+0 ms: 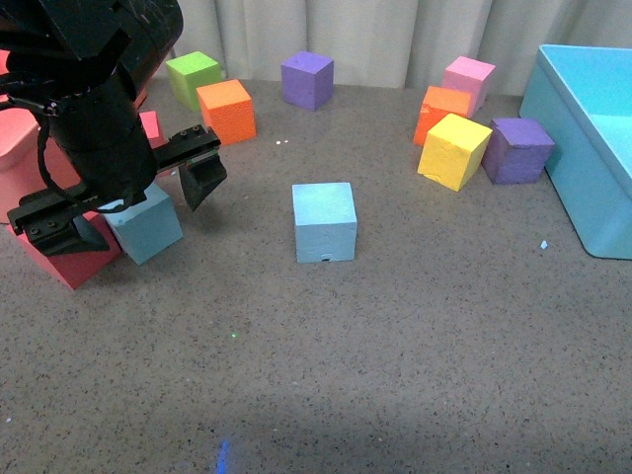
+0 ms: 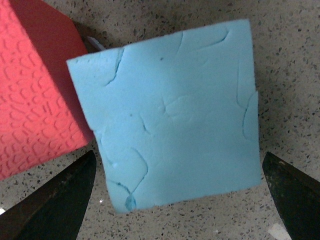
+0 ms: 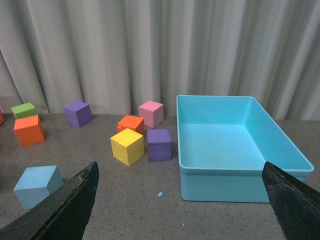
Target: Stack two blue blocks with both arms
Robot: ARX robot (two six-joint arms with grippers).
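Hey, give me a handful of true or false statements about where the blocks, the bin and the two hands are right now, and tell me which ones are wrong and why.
1. The left hand is shut on a blue block. False: it is open, its fingers flanking the left blue block without clamping it.
2. The two blue blocks are stacked. False: the centre blue block stands alone on the table, apart from the left one.
3. A red block touches the left blue block. True.
4. The turquoise bin holds no blocks. True.
5. The right hand is open. True.
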